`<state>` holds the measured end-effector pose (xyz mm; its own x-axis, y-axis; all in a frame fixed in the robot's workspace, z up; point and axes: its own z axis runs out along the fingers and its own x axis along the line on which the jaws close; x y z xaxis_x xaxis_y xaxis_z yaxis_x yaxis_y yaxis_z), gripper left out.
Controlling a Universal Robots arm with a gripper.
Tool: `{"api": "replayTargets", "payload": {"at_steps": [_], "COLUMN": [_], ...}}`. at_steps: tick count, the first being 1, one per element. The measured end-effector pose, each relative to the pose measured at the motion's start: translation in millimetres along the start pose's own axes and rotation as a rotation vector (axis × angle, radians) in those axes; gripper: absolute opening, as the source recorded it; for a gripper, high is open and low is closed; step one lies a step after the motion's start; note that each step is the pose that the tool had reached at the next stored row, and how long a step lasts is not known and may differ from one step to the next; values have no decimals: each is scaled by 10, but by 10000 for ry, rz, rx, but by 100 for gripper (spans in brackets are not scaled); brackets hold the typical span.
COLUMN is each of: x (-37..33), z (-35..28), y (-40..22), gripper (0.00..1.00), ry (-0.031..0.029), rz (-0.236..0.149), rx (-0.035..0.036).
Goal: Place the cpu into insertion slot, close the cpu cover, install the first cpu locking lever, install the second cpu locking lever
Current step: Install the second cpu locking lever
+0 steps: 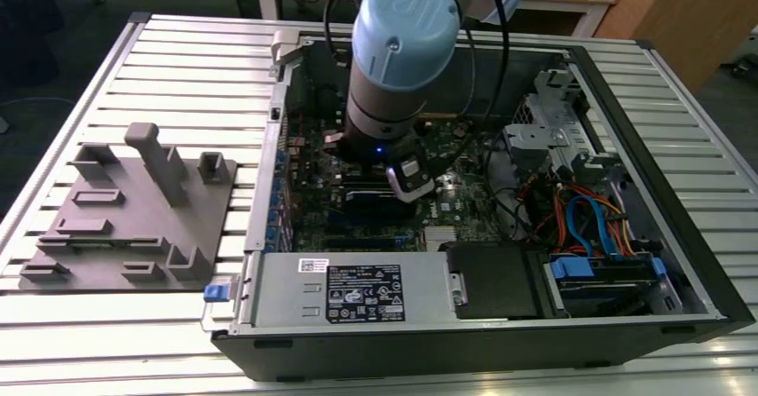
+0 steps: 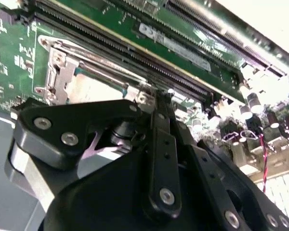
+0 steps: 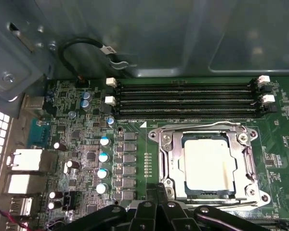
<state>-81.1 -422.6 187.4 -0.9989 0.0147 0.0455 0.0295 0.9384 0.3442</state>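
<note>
First wrist view shows cpu (image 3: 208, 166) seated under cpu cover (image 3: 167, 159).

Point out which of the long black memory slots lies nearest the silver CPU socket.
The last long black memory slot of the stacked row, running right along the square silver cpu cover; the other slots sit farther off.

We see a thick arm (image 1: 397, 67) with a pale blue rounded cap at its joint and a grey cylindrical body below it. A small blue light glows near its lower end, just above a black wrist section that carries a silver-and-black block with a rounded face. Black cables run along the arm from above. In the second wrist view the gripper (image 2: 154, 110) is matte black, built of flat linkage bars pinned with round silver screws, with a grey metal collar behind. In the first wrist view its black links again show silver screw heads.
</note>
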Motion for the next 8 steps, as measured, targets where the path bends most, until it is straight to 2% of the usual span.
{"api": "replayTargets", "payload": {"at_steps": [4,8], "x": [5,12], "z": [-15,-79], "y": [7,30], "gripper": [10,10], "ry": [0,0], "rz": [1,0], "rx": [-2,-7]}}
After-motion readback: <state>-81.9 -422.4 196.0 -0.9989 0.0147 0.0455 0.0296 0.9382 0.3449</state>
